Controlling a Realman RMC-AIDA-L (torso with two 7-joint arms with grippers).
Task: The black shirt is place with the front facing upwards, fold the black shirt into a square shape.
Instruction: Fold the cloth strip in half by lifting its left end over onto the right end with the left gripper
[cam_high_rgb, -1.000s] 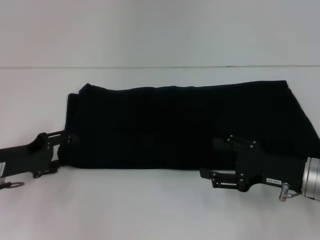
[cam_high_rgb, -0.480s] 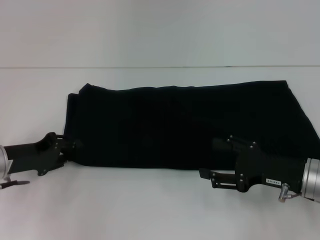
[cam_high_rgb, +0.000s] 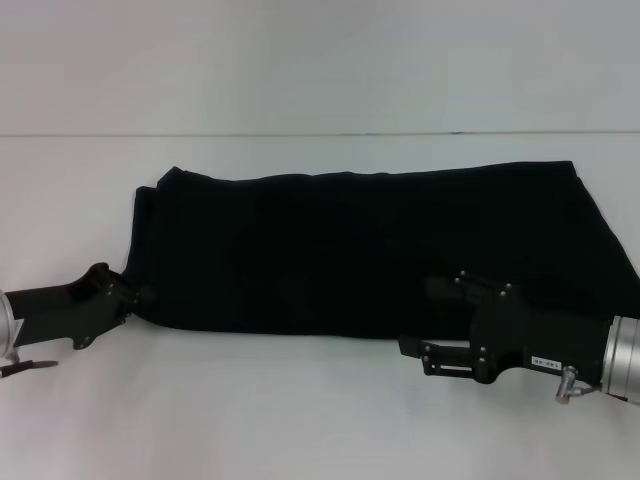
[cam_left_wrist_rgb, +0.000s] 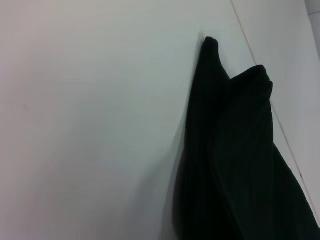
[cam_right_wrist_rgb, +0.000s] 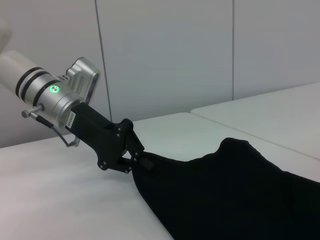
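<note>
A plain white table (cam_high_rgb: 300, 420) ran back to a pale wall w/ nothing else on it, and the black shirt (cam_high_rgb: 360, 250) lay across the middle as a long band, already folded lengthwise, no lettering showing. Over the last sec the left gripper (cam_high_rgb: 140, 293) had shifted slightly at the shirt's left near corner and tilted, its tips now meeting the cloth; the right gripper (cam_high_rgb: 440, 290) hadn't moved, sitting on the near edge right of centre. That suggested the left side was setting up a grab for the crosswise fold, not yet lifting. The head view hid the left gripper's tips against black cloth. The right wrist view showed what it couldn't: the left gripper (cam_right_wrist_rgb: 145, 162) w/ jaws closed together on the shirt's corner. The left wrist view showed only cloth ridges, no fingers. Right jaws: wide open.
</note>
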